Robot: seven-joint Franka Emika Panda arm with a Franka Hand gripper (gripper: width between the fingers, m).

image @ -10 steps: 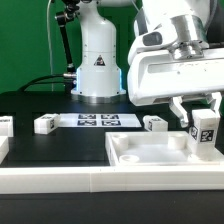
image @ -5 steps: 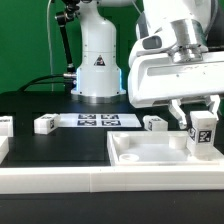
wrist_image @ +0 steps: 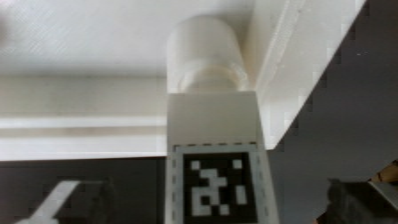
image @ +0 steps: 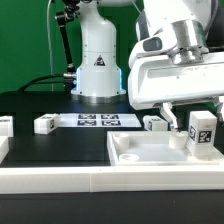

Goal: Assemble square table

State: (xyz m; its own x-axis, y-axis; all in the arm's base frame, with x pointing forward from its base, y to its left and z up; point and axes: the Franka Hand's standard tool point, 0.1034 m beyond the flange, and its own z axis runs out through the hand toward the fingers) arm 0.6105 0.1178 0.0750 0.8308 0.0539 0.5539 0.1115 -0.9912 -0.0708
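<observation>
The leg stands upright in a corner of the tabletop, at the exterior view's right. The gripper straddles it, fingers wide, holding nothing. Advise withdrawing straight up, avoiding sideways knocks.

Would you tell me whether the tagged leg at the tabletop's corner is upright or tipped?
Upright: the leg stands vertical at the tabletop corner, its tag square to the exterior view.

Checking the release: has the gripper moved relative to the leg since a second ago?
Yes. The gripper has opened: its fingers have spread outward from the leg, which stands unmoved on the tabletop.
</observation>
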